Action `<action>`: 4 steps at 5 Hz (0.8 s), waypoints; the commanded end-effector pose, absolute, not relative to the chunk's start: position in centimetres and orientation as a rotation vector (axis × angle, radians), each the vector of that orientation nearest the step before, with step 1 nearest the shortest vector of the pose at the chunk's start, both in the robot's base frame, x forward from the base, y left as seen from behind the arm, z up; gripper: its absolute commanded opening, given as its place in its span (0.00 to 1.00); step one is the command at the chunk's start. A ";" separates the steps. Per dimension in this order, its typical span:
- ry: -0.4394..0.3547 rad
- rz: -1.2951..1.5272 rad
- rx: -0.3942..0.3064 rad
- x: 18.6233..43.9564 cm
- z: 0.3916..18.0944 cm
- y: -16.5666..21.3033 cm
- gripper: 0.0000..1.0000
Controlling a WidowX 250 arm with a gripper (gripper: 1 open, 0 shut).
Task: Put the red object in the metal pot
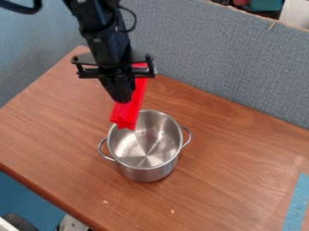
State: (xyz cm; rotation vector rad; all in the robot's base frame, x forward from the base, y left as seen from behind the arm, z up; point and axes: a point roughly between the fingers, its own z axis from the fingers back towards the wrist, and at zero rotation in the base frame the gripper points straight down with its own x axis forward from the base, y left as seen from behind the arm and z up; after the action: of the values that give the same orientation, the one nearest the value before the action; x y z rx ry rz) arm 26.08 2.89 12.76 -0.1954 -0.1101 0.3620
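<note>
Although the red object (128, 106) is not yet released, most of the task appears to be done: the bar is carried by the gripper (121, 87) and is held over the far-left rim of the metal pot (146, 144), its lower end seen just at or slightly inside the rim. Whether that end touches the steel cannot be told from the one view. The jaws are closed on the upper part of the bar, which hangs steeply, nearly upright, with only a slight lean. What is judged to be left is a small further lowering or shift toward the pot's centre, the letting go, and the withdrawal of the arm.

The pot is seen as a round, straight-walled vessel of polished stainless steel, with a bright reflective inside that looks empty and two small side handles, one to its left and one to its right. The red object is a plain, matte, elongated rectangular block with crisp edges. The gripper is black and hard-looking. Beneath the pot a smooth brown wooden table (241, 135) is shown, and behind the pot a grey, fabric-like panel (205, 45) stands.
</note>
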 end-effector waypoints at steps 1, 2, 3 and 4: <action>-0.111 0.247 -0.182 26.8 13.3 2.8 0.00; -0.067 0.147 -0.174 27.6 13.0 2.8 0.00; -0.045 0.204 -0.155 28.9 8.9 1.1 0.00; -0.103 0.316 -0.161 28.3 8.6 2.1 0.00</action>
State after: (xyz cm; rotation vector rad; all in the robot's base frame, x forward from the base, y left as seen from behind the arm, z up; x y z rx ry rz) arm 28.02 2.02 7.12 -0.1586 -0.0457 0.3137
